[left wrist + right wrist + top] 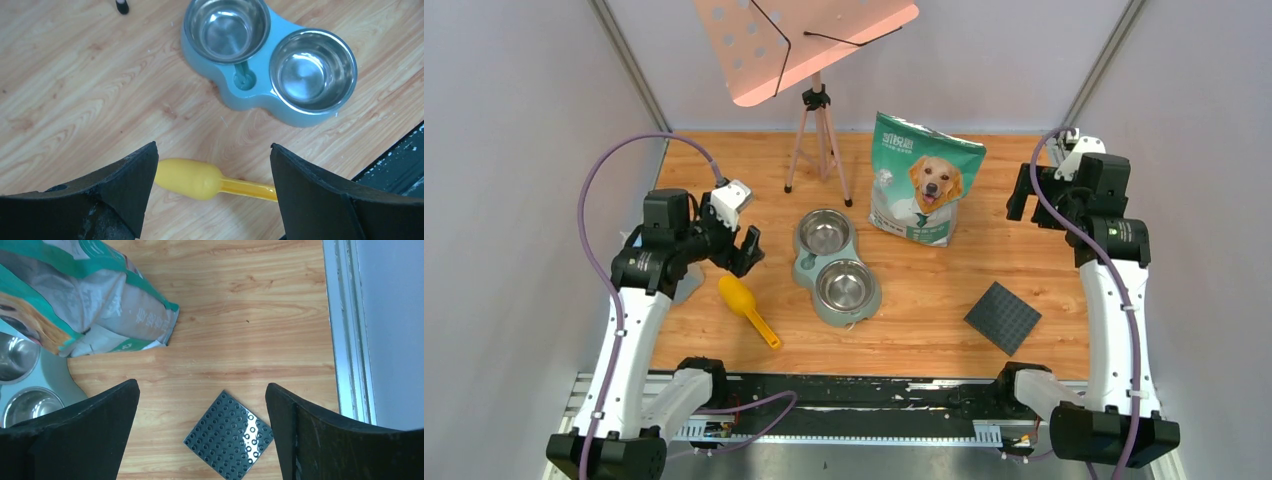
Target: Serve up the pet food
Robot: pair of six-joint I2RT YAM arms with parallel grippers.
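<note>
Kibble shows in none of the three views, so where the kibble lies relative to either gripper cannot be told. The one teal bag [927,180] printed with a golden dog stands upright at the far middle of the wooden table [924,330], and its contents are hidden.

Just in front of the bag and to its left sits one blue-green double feeder [806,268] holding two steel bowls, the far bowl [825,232] and the near bowl [844,285]. Both show only bare shiny metal.

One yellow scoop [746,308] lies flat on the table left of the feeder, apart from it, with its handle pointing toward the near edge. The left gripper [212,150] hangs above it with its jaws spread wide and nothing between them. In the left wrist view the scoop's bowl end sits beside one finger [125,185].

The right gripper [201,385] is raised at the far right, well apart from the bag, jaws likewise wide and grasping nothing. Under it lies one black studded plate [229,435], flat on the table near the right front.

One pink perforated stand [804,40] on a tripod stands at the back.
</note>
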